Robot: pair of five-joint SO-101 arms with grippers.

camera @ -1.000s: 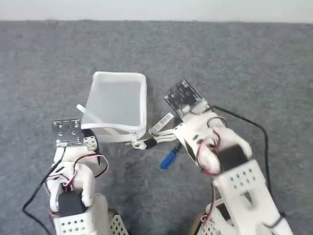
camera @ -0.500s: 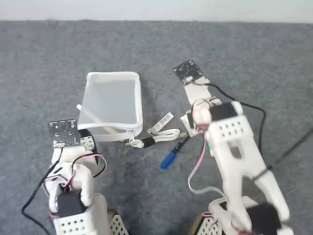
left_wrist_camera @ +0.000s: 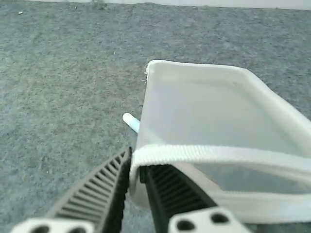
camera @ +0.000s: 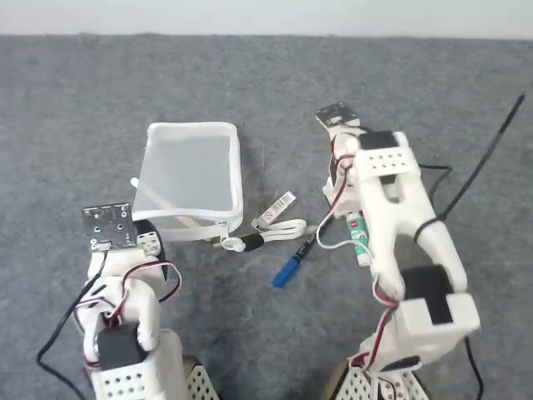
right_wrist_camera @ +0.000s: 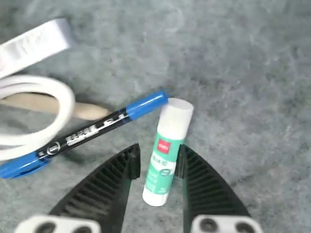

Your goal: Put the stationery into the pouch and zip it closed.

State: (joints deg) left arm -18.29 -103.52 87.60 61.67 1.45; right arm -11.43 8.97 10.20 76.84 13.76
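Note:
A white translucent pouch (camera: 191, 175) lies open on the grey carpet. My left gripper (left_wrist_camera: 136, 162) is shut on its near rim (left_wrist_camera: 194, 154), seen from above at the pouch's front left corner (camera: 152, 236). A white stick (left_wrist_camera: 130, 121) pokes out beside the pouch. A blue pen (camera: 296, 258) lies right of the pouch, by its white strap (camera: 279, 229). The green-and-white glue stick (right_wrist_camera: 165, 160) lies flat on the carpet between the fingers of my right gripper (right_wrist_camera: 158, 150), which is open and close on both sides. The right arm (camera: 383, 192) is folded over it.
A small white tag (camera: 275, 208) lies by the strap, and a wooden-coloured piece (right_wrist_camera: 73, 109) sits under the strap loop (right_wrist_camera: 34, 92). The blue pen (right_wrist_camera: 97, 128) lies just beside the glue stick's cap. Grey carpet (camera: 100, 92) stretches open to the back and sides.
The right arm swung right, away from the pen and strap, and folded down over the glue stick. The pouch shifted slightly left. The left gripper kept its hold.

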